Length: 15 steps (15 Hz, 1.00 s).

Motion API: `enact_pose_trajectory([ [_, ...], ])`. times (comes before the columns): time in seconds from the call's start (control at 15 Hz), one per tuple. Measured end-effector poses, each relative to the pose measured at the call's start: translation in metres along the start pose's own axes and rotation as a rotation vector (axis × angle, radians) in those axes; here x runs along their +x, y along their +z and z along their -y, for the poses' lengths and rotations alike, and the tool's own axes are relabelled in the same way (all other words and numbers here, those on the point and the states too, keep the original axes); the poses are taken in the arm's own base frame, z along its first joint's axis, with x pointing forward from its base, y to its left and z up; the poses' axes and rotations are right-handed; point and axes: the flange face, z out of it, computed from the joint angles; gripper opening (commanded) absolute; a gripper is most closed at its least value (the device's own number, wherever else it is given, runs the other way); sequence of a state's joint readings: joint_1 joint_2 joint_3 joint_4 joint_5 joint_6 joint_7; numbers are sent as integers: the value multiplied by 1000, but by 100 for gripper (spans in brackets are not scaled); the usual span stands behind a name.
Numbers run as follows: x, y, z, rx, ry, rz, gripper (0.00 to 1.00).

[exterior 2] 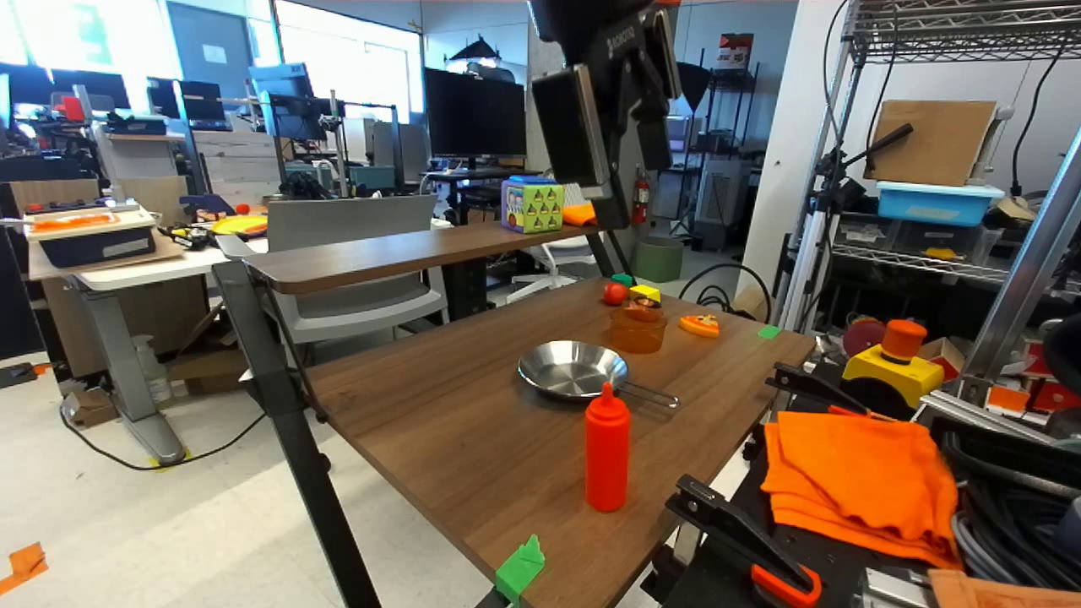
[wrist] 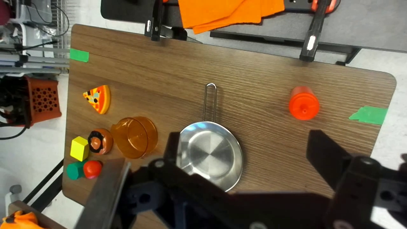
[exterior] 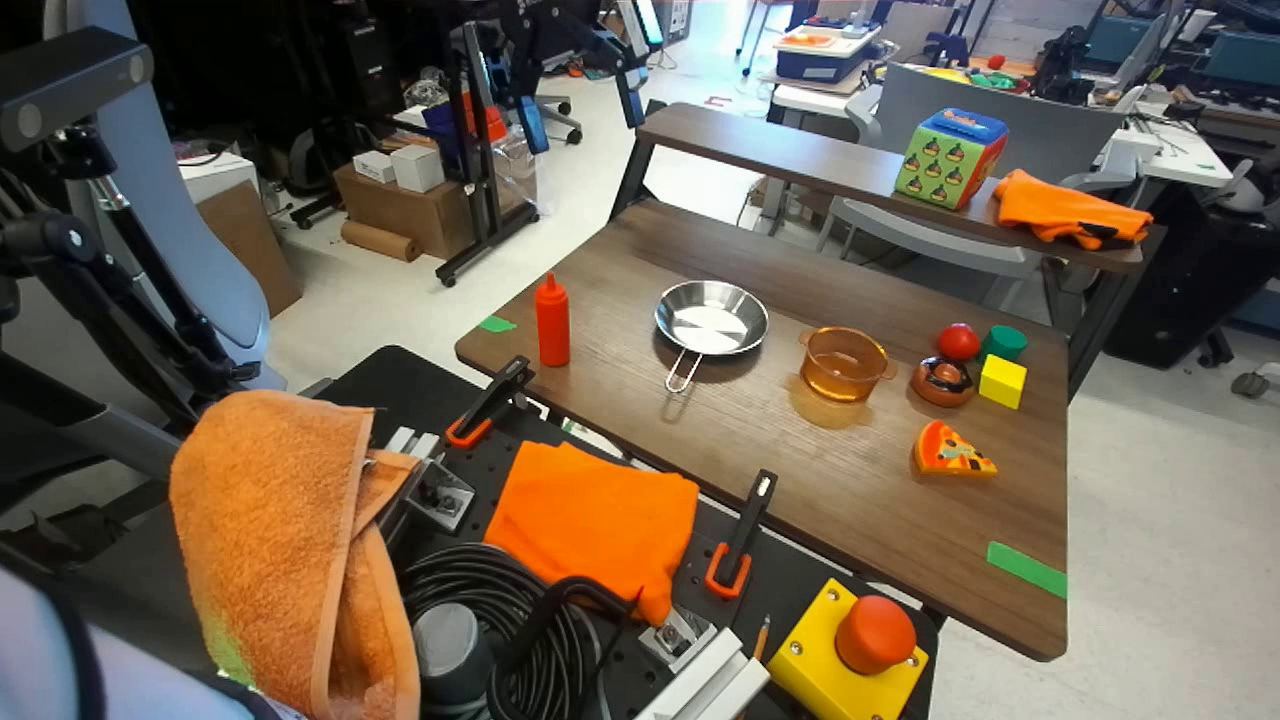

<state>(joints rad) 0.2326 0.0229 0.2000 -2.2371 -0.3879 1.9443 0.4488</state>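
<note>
My gripper is open and empty, high above the brown table. It also shows in one exterior view. In the wrist view the steel pan lies below the jaws, partly hidden by a finger. The red squeeze bottle stands upright beside the pan. A clear amber pot stands on the pan's other side. Beyond it lie a toy pizza slice, a brown ring-shaped toy, a yellow block, a red ball and a green block.
A raised shelf runs along the table's far side, bearing a colourful toy cube and an orange cloth. Black clamps, a folded orange cloth and a yellow box with a red button are on the black base.
</note>
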Motion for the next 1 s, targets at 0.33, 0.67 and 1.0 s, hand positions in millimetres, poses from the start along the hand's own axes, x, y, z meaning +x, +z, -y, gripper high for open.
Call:
enact_pose_trajectory([
  [0.33,-7,14,2,-13,-7,26,100],
  [0.67,-7,20,6,20,-35,1,100],
  [1.0,-3,17,9,43,16,-48,100],
])
